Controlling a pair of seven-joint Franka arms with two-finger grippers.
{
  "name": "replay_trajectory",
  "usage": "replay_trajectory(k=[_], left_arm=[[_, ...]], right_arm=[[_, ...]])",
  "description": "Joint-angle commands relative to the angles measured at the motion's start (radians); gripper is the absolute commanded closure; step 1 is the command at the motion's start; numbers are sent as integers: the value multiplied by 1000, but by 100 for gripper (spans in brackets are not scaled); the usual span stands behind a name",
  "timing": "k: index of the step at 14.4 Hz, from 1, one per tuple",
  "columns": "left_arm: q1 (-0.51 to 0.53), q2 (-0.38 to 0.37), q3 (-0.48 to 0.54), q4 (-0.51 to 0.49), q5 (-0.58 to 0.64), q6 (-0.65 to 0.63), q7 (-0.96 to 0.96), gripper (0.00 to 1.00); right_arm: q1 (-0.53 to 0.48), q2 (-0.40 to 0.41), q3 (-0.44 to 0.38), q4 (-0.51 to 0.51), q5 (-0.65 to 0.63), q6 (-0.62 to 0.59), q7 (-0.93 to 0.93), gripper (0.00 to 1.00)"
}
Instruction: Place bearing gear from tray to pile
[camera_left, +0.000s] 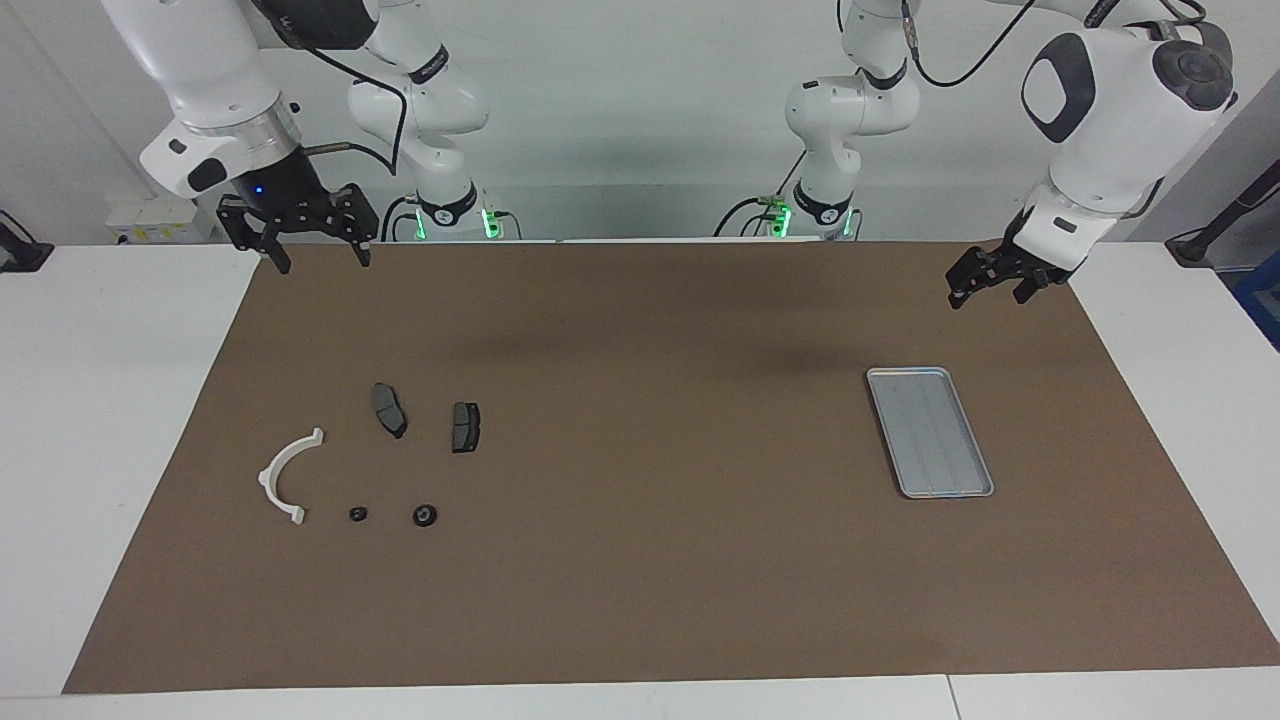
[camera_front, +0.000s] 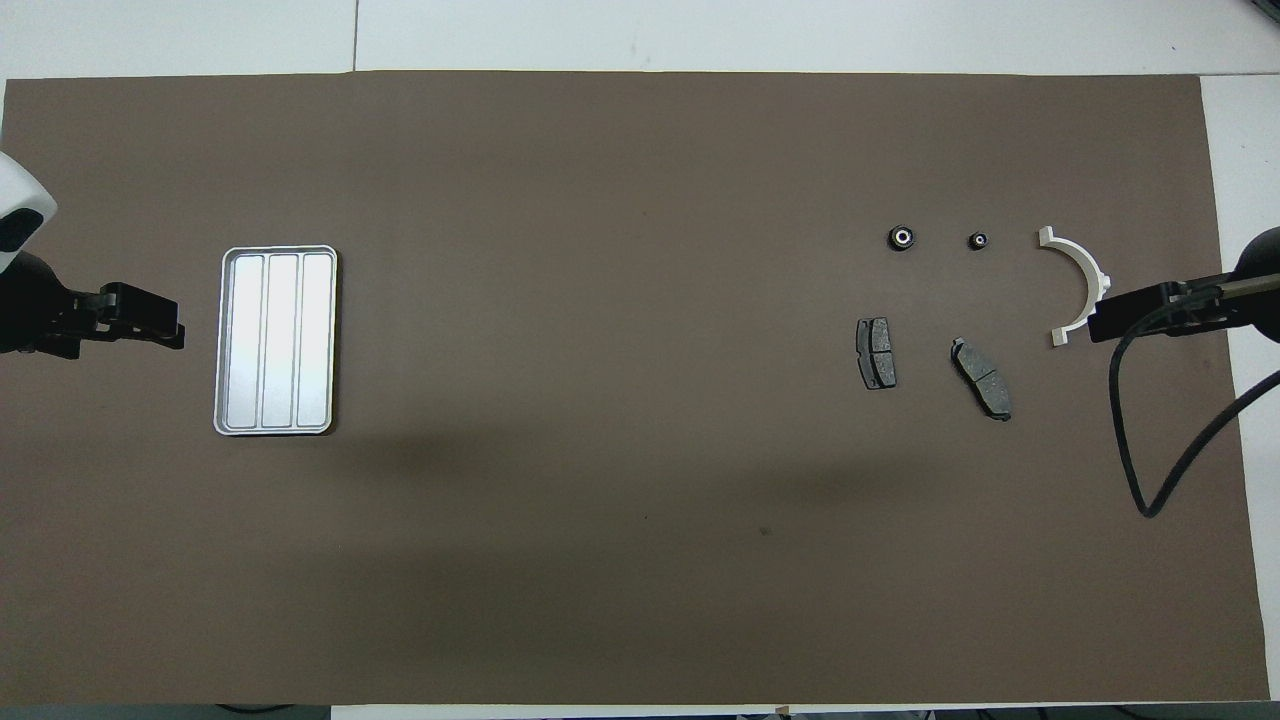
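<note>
The silver-grey tray (camera_left: 930, 432) (camera_front: 276, 340) lies empty toward the left arm's end of the mat. The pile lies toward the right arm's end: a white half-ring bracket (camera_left: 285, 475) (camera_front: 1082, 280), two dark brake pads (camera_left: 389, 409) (camera_left: 465, 426), and two small black round parts. The larger round part, the bearing gear (camera_left: 425, 515) (camera_front: 901, 238), lies on the mat beside the smaller one (camera_left: 357, 514) (camera_front: 979, 240). My right gripper (camera_left: 323, 262) (camera_front: 1102, 320) is open and empty, raised over the mat's end by the white bracket. My left gripper (camera_left: 985, 285) (camera_front: 150, 325) waits raised beside the tray.
A brown mat (camera_left: 640, 600) covers the table, with white table top (camera_left: 110, 400) showing past its ends. A black cable (camera_front: 1130, 440) hangs from the right arm over the mat's edge. The two arm bases stand at the robots' end.
</note>
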Motion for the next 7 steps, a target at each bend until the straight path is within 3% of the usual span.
replay_trajectory(k=[1, 7], left_arm=[[2, -27, -5, -27, 7, 18, -14, 0], [2, -27, -5, -27, 7, 18, -14, 0]], right_arm=[[10, -16, -7, -16, 9, -8, 31, 0], [12, -14, -7, 19, 0, -28, 31, 0]])
